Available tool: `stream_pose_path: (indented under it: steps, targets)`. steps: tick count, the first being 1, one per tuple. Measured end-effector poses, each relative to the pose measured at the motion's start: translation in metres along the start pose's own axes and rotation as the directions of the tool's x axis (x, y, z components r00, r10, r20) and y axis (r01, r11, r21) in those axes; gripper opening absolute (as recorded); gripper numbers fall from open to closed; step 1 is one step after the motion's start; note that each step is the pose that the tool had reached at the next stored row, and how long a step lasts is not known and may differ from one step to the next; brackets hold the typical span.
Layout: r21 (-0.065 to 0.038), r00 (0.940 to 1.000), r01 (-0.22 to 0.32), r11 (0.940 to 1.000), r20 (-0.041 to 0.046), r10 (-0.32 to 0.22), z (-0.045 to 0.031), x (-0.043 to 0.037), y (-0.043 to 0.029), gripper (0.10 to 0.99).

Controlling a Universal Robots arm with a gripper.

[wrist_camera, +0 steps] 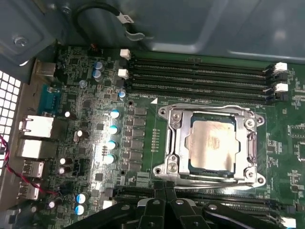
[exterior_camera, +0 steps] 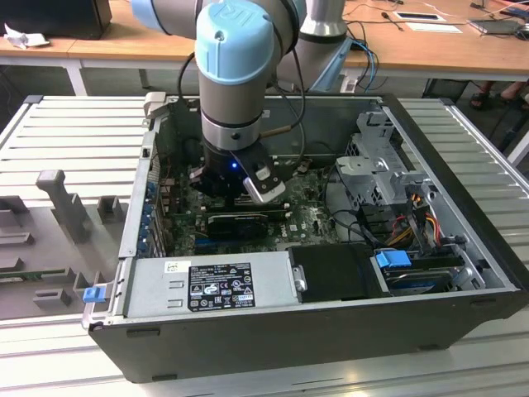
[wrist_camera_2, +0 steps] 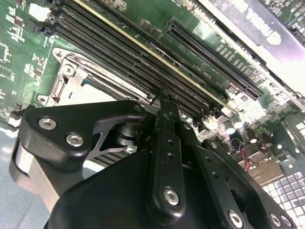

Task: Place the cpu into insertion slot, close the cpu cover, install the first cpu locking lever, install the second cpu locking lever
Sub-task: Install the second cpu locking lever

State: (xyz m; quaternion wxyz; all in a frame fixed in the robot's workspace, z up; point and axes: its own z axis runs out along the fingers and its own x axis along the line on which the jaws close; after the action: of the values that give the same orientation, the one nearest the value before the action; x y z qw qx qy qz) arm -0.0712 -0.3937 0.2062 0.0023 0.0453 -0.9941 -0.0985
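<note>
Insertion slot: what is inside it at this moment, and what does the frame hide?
The cpu lies inside the insertion slot, silver top showing through the cut-out of the cpu cover, which lies over it. The cover's frame hides the chip's edges and the contacts beneath.

End effector (wrist_camera_2: 164, 102) lowered, fingers together.

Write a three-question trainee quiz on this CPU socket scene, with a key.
1. True or false: in the first wrist view, the cpu lies inside the insertion slot.
2. In that view, the cpu cover is: A) standing upright, B) lying flat around the chip, C) off the board.
3. Which long black parts run beside the socket, next to the gripper in the second wrist view?

Key: 1 true. 2 B. 3 the memory slots.
</note>
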Motion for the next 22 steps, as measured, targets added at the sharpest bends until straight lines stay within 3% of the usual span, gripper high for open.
stream_pose_path:
  steps: [2, 16, 22]
  targets:
    - [-0.013, 1.0, 0.004, 0.9999, 0.0006, -0.004, 0.001, 0.0003, -0.0011, 0.106]
    - [-0.054, 0.9997, 0.023, 0.9983, 0.001, -0.023, 0.0075, 0.0028, -0.0051, 0.106]
    - [-0.06, 0.9997, 0.026, 0.9978, 0.0009, -0.026, 0.0107, 0.0029, -0.0057, 0.106]
